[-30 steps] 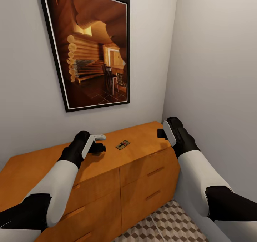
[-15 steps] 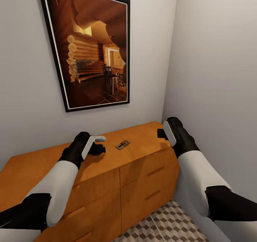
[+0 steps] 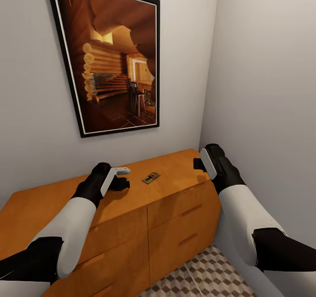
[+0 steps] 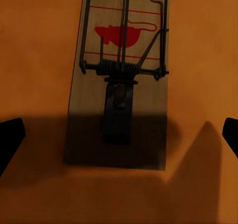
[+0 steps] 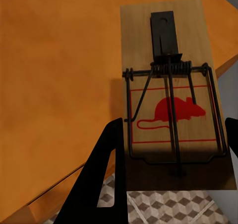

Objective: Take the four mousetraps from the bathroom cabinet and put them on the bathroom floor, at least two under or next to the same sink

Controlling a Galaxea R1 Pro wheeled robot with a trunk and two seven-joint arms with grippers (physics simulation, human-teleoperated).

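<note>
Head view: one mousetrap (image 3: 151, 178) lies flat on the cabinet (image 3: 175, 209) top, between both arms, just beside the left end effector (image 3: 124, 177). Left fingers spread, trap's long axis running away from them. Right end effector (image 5: 171, 149) pinches another mousetrap (image 5: 171, 110).

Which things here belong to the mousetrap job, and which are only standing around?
For the job:
mousetrap on the cabinet top
another mousetrap at the cabinet's edge
tiled floor

Only standing around:
framed picture
walls
</note>
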